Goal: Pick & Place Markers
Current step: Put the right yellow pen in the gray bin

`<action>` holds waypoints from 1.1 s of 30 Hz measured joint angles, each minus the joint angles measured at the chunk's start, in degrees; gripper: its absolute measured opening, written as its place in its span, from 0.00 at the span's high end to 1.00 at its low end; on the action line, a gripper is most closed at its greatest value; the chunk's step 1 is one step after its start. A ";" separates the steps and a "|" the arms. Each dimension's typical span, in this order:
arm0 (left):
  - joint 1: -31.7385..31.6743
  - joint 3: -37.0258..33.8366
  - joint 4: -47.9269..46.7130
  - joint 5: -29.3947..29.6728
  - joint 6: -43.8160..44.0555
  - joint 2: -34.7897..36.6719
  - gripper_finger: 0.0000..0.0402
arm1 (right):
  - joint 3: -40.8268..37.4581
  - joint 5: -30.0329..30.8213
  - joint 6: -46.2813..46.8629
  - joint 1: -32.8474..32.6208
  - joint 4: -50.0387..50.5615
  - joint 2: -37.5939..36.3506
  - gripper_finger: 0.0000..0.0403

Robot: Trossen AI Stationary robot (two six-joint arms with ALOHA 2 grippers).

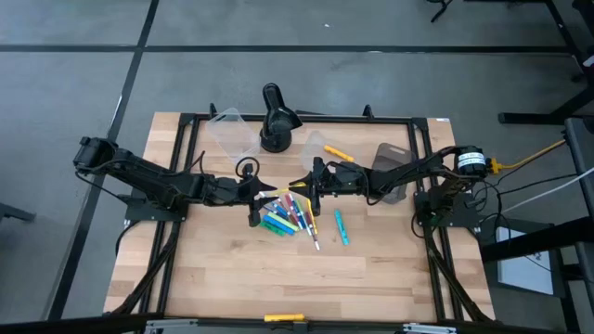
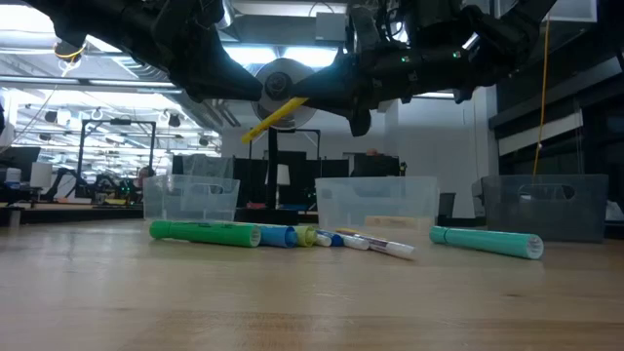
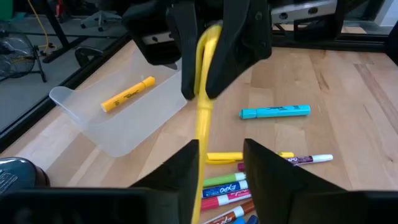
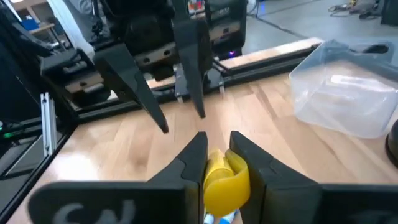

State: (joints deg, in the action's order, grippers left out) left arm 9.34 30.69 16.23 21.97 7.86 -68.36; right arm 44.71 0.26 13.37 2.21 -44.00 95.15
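A yellow marker (image 3: 204, 124) hangs in the air between my two grippers, above a pile of markers (image 1: 288, 218) lying on the wooden table. My right gripper (image 4: 217, 140) is shut on the marker's end nearer the table's right edge. The fingers of my open left gripper (image 3: 221, 146) stand on either side of the marker's other end. A cyan marker (image 1: 341, 225) lies apart, right of the pile. An orange-yellow marker (image 3: 127, 94) lies in a clear tub (image 3: 99, 124). My right gripper pinches the yellow marker's end (image 4: 225, 177) between its two fingers, coming level from the table's right side, with the marker running on along the fingers. The marker is clear of the table and slopes down toward my left gripper (image 2: 273, 115). My left gripper: the marker runs close beside one open finger (image 3: 186, 171); whether it touches I cannot tell.
A black desk lamp (image 1: 277, 116) stands at the far edge between two clear tubs (image 1: 227, 130) (image 1: 320, 148). A grey tub (image 1: 394, 167) sits under the right arm. Bare wood lies near the table's front edge (image 1: 297, 288).
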 joint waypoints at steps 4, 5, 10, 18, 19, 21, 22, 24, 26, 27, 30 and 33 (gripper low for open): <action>0.00 0.00 -0.08 -0.01 -0.02 0.00 0.60 | 0.00 -0.08 0.04 0.01 3.50 -0.93 0.87; 0.00 -0.01 -0.11 0.06 -0.04 0.00 0.59 | 0.00 -0.08 0.04 0.01 5.24 -1.43 0.87; 0.00 -0.01 -0.17 1.01 -1.01 0.07 0.55 | 0.02 0.16 -0.07 0.01 12.42 -5.70 0.87; 0.00 -0.06 -3.85 1.06 -1.16 4.34 0.55 | 0.07 0.15 0.13 0.01 30.45 -17.03 0.87; 0.00 -0.06 -4.27 1.06 -1.16 5.12 0.55 | 0.07 0.15 0.26 0.00 32.49 -18.46 0.87; 0.00 -0.06 -4.45 1.09 -1.16 6.79 0.55 | 0.07 0.16 1.60 0.01 37.06 -21.45 0.87; 0.00 -0.06 -4.42 1.10 -1.16 7.61 0.55 | 0.07 0.14 2.30 0.01 38.97 -22.93 0.87; 0.00 -0.06 -4.49 1.10 -1.17 9.23 0.55 | 0.07 0.14 3.66 0.00 43.62 -25.74 0.87; 0.00 -0.04 -4.55 1.14 -2.23 10.81 0.55 | 0.07 0.14 5.29 0.01 47.85 -28.18 0.87; 0.00 -0.04 -4.92 1.12 -3.13 11.57 0.55 | 0.07 0.14 5.96 0.01 50.23 -29.28 0.87; 0.00 -0.04 -6.23 1.14 -5.75 13.42 0.56 | 0.07 0.05 8.52 0.29 56.44 -32.02 0.87; 0.00 -0.04 -6.67 1.18 -7.56 14.44 0.56 | 0.07 0.11 10.83 1.08 63.31 -33.99 0.87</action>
State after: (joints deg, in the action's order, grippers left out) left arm 9.34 30.65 9.56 23.15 0.30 -53.92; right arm 44.77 0.37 24.20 3.29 19.31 61.16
